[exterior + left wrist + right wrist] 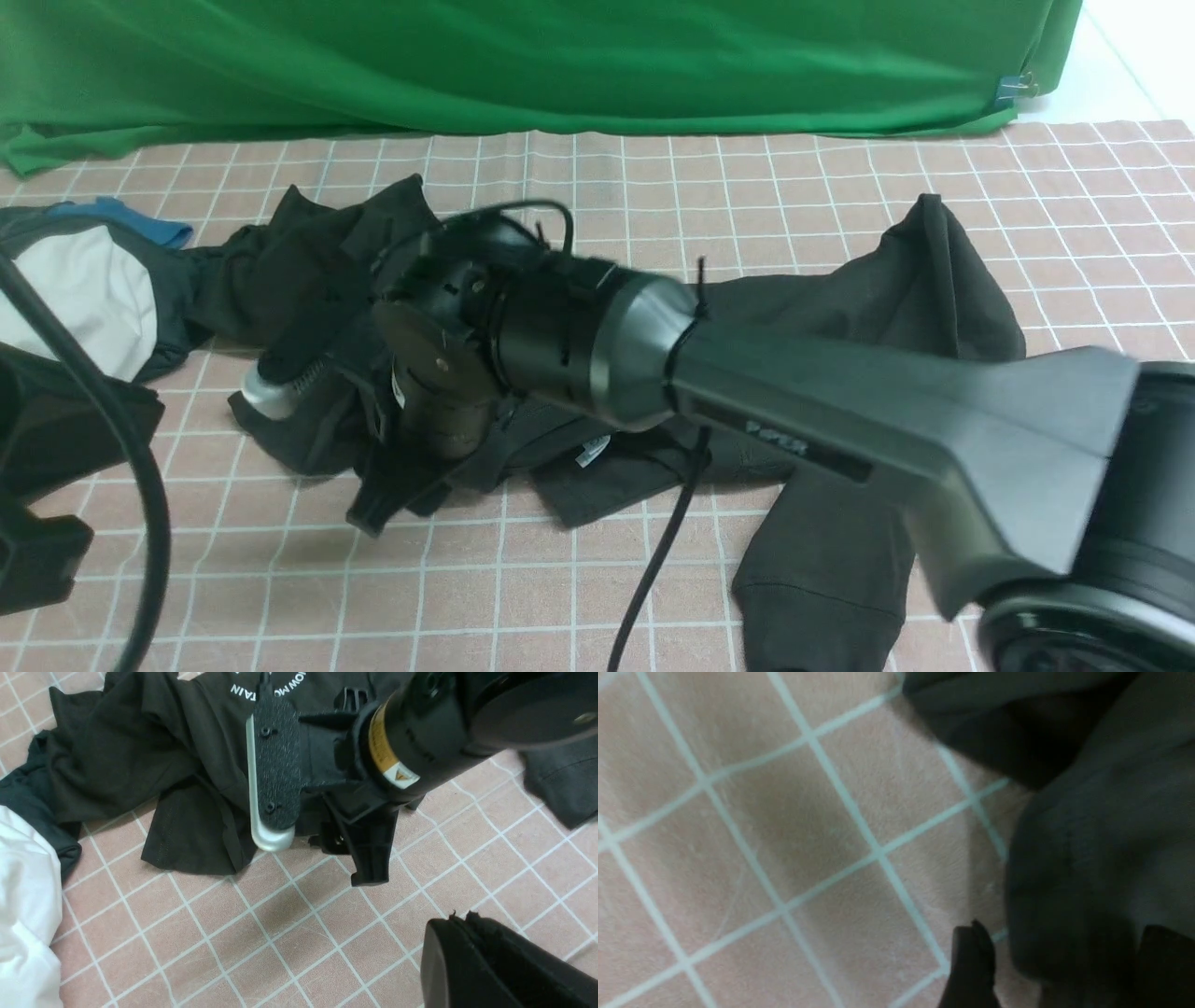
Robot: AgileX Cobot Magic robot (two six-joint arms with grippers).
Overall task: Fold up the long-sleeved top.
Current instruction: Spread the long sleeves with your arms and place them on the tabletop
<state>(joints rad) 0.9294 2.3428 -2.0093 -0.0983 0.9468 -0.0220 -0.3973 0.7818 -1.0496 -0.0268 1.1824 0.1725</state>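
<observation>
1. While the right arm [840, 411] cuts across the front view from the lower right, the long-sleeved top [887, 280] lies crumpled and unfolded across the middle and right of the frame. One cuffed sleeve [822, 597] trails toward the bottom edge.
2. Your right gripper [322, 448] sits left of centre over the left end of the dark heap, with its jaws standing apart. In its wrist view dark fabric lies between the fingers [971, 970], unpinched.
3. Your left gripper [460, 919] shows at the lower right of its wrist view. Its jaws are pressed together on nothing, above bare cloth.
4. Under the right gripper you see a blacker cloth with white lettering [140, 742]. You cannot tell whether it belongs to the top.
5. At the left edge of the front view a white garment [75, 289] is bundled with a dark cloth with blue trim [131, 219].
6. Everything rests on a pink tablecloth [840, 187] ruled with a white grid. A green drape [560, 65] fills the top of the frame, with a metal clip [1022, 86] at its upper right corner.
</observation>
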